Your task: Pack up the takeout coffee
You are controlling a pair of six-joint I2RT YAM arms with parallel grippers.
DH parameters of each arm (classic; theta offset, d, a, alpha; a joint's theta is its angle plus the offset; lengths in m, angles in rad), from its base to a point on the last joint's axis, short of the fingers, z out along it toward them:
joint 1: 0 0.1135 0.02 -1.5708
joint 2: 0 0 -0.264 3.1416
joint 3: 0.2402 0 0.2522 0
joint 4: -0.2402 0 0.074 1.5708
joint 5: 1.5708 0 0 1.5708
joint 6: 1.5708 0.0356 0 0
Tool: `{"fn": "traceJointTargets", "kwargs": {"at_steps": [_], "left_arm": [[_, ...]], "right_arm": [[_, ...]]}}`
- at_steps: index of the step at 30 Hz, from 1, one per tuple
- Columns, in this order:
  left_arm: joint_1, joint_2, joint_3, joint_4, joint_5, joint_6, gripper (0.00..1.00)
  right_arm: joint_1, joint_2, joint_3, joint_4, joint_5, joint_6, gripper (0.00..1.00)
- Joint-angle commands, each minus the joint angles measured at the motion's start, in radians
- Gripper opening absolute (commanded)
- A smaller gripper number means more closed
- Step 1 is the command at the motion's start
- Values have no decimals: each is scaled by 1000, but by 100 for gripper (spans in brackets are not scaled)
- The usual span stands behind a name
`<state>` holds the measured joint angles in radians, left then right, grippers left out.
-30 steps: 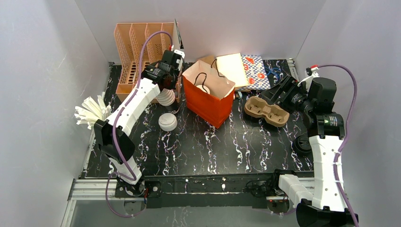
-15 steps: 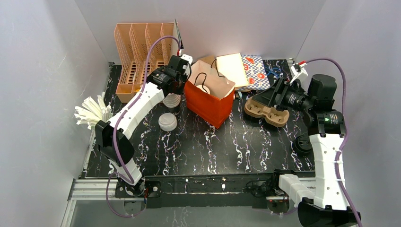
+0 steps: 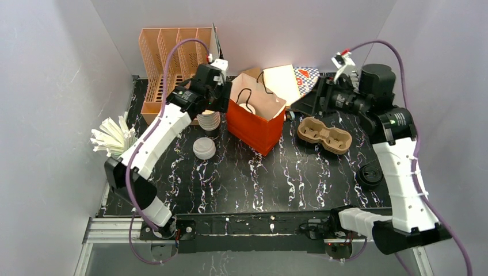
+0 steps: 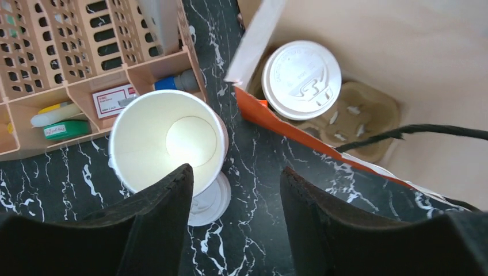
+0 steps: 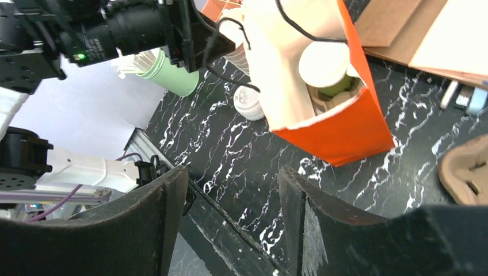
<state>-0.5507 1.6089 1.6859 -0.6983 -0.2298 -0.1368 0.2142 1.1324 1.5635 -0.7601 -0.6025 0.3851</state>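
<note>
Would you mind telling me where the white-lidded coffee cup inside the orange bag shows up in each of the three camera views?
Top external: the white-lidded cup is at upper centre, inside the open mouth of the orange bag.
Left wrist: upper right of centre, lid seen from above, seated in a cardboard carrier.
Right wrist: upper right, green body showing under the lid.
Shared landmark: the orange bag around it.

White-lidded cup (image 3: 248, 107) inside orange bag (image 3: 254, 130)

1 coffee (image 3: 369, 174), 2 carriers (image 3: 324, 134), 1 bag (image 3: 253, 129)
</note>
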Motion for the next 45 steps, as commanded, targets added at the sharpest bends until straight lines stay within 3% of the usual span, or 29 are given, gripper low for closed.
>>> {"fn": "traceJointTargets", "kwargs": {"at_steps": [1, 7, 10, 16, 20, 27, 34, 45], "left_arm": [[76, -143, 4, 42, 25, -85, 53], [324, -267, -160, 169, 188, -194, 50], [469, -300, -255, 239, 326, -280, 49], [644, -361, -483, 435, 531, -497, 47], [675, -379, -596, 541, 606, -589, 50], [678, -408, -724, 681, 675, -712, 52], [678, -396, -753, 694, 727, -744, 49], [678, -346, -797, 758, 779, -792, 46]], "right_arm": [[194, 98, 124, 11, 171, -37, 67], [549, 302, 348, 11, 462, -98, 66], [650, 418, 444, 11, 523, -161, 60], [751, 605, 559, 51, 564, -298, 50], [763, 704, 599, 87, 538, -396, 45], [766, 847, 667, 116, 584, -483, 47], [774, 903, 640, 220, 648, -570, 44], [783, 1028, 738, 219, 648, -623, 42]]}}
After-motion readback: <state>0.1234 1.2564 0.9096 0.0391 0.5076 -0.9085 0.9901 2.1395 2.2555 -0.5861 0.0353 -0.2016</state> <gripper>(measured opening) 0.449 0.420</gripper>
